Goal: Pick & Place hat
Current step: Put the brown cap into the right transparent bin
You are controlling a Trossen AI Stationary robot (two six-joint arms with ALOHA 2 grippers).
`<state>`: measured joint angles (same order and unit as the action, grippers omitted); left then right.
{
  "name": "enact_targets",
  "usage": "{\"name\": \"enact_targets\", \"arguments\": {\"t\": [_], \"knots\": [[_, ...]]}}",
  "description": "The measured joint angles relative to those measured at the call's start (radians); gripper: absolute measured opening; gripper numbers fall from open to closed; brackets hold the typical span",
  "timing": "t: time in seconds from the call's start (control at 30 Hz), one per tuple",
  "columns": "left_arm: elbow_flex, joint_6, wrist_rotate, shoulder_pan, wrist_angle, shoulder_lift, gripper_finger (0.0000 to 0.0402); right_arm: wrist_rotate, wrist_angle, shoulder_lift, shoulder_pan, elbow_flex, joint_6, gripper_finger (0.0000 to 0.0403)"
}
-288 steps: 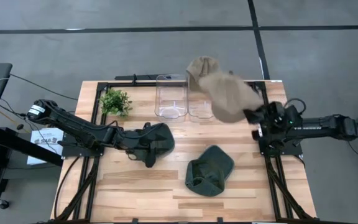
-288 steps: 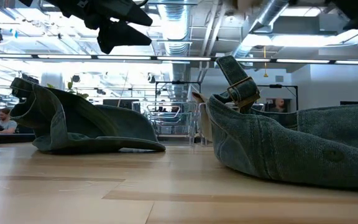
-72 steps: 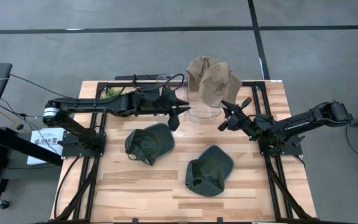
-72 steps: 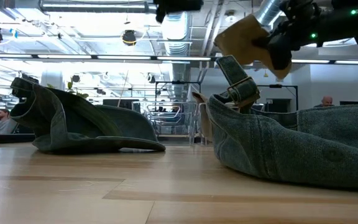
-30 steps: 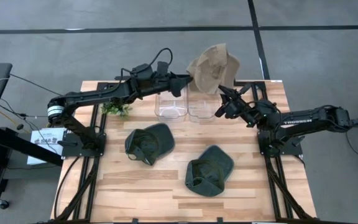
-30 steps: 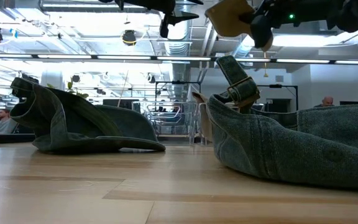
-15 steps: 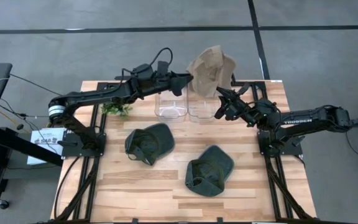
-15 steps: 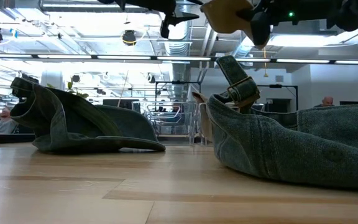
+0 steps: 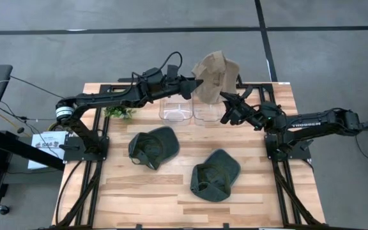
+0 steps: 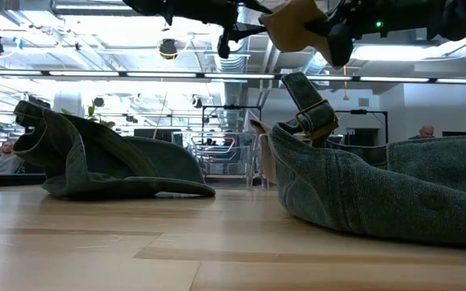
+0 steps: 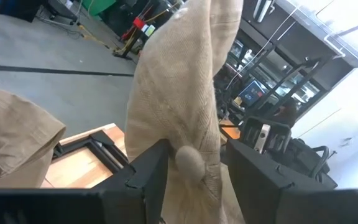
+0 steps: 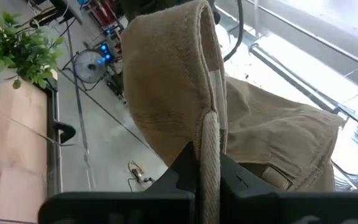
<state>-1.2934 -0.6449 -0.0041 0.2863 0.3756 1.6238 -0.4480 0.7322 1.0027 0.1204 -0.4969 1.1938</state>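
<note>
A tan hat is held up in the air above two clear bins at the table's far edge. My right gripper is shut on it from the right. My left gripper reaches in level from the left and stands open. Its two fingers are on either side of the hat's crown, where a cloth button shows. Whether they touch the cloth I cannot tell. Two dark green hats lie on the table, their brims on the wood. My right gripper pinches the tan hat's thick stitched edge between its two fingers, which lie across that edge. The fingers come from the table's right, slanting slightly upward. The hat stands up above them, clear of the bins and the table.
More tan cloth shows beside the held hat, near the bins' far side. A small green plant stands at the far left, partly under my left arm. The near half of the wooden table holds only the two green hats.
My left gripper has moved toward the table's far edge and up, bringing its fingers around the tan hat's crown. The hat has turned slightly in my right gripper's hold and shows narrower from above.
</note>
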Motion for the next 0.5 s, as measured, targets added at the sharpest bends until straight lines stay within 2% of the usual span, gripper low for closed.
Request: {"name": "enact_targets", "arguments": {"t": [0.3, 0.4, 0.5], "knots": [[0.000, 0.010, -0.003, 0.000, 0.000, 0.000, 0.0147, 0.000, 0.000, 0.000, 0.000, 0.000, -0.004, 0.0005], [0.000, 0.012, -0.003, 0.000, 0.000, 0.000, 0.0126, 0.001, 0.000, 0.000, 0.000, 0.000, -0.004, 0.0005], [0.000, 0.037, -0.003, 0.000, 0.000, 0.000, 0.0088, 0.002, 0.000, 0.000, 0.000, 0.000, -0.005, 0.0006]]}}
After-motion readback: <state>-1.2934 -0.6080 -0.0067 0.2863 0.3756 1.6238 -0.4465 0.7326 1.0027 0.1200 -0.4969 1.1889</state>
